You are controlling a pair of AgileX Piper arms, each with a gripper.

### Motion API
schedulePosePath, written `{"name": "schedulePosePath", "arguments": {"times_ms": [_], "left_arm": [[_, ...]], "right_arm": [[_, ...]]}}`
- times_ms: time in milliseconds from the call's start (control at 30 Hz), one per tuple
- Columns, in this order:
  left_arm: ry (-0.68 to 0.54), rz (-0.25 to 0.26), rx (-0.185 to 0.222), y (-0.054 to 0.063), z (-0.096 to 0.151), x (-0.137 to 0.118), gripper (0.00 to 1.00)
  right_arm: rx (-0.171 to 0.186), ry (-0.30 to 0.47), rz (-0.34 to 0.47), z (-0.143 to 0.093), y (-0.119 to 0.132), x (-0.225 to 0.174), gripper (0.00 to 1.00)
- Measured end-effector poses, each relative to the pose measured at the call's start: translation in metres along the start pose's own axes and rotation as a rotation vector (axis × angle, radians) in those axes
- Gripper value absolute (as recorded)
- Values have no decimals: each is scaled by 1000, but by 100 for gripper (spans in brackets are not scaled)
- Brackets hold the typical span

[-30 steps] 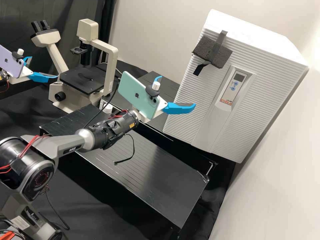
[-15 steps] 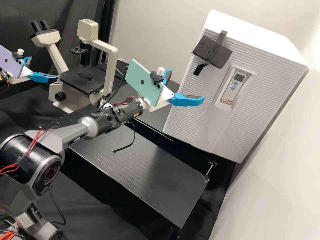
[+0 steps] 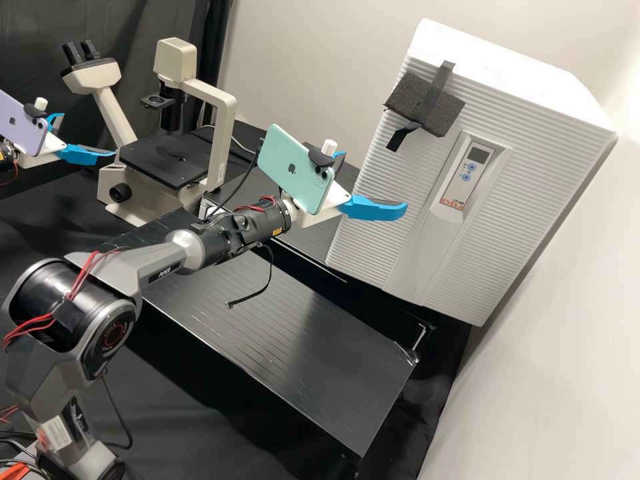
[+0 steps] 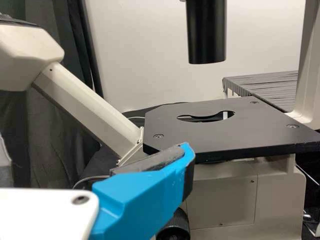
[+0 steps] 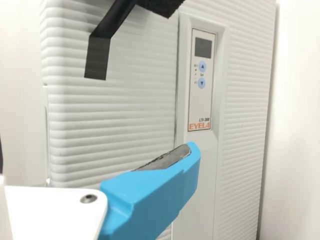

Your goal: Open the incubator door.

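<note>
The white ribbed incubator [image 3: 533, 180] stands at the right with its door [image 3: 373, 227] shut. A dark foam block [image 3: 427, 110] is taped to the door's upper part. In front of the door, apart from it, my right gripper [image 3: 375, 181] is open and empty. Farther left, my left gripper [image 3: 89, 135], open and empty, is beside the microscope. From the right wrist, a blue finger of the right gripper [image 5: 150, 192] shows before the door [image 5: 115, 115] and control panel [image 5: 201, 80]. The left wrist view has a finger of the left gripper [image 4: 142, 197] near the microscope stage.
A cream microscope [image 3: 213, 133] with a black stage [image 3: 163, 160] stands at the back left, between the left gripper and the right arm. The right arm crosses above a low black table [image 3: 280, 333]. A wall [image 3: 547, 400] rises at the right.
My right gripper has moved right, closer to the incubator door, then dipped slightly over the last half second. The left gripper and the incubator door have stayed put.
</note>
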Motion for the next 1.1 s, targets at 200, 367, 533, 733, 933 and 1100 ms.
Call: {"name": "schedulePosePath", "arguments": {"times_ms": [200,367,533,733,933,1100], "left_arm": [[0,0,0,0,0,0,100],[0,0,0,0,0,0,100],[0,0,0,0,0,0,100],[0,0,0,0,0,0,100],[0,0,0,0,0,0,100],[0,0,0,0,0,0,100]], "right_arm": [[0,0,0,0,0,0,0],[0,0,0,0,0,0,0],[-1,-1,-1,0,-1,0,0],[-5,-6,-7,2,-4,3,0],[-16,-14,-14,2,-9,9,0],[-10,-19,-19,2,-10,11,0]]}}
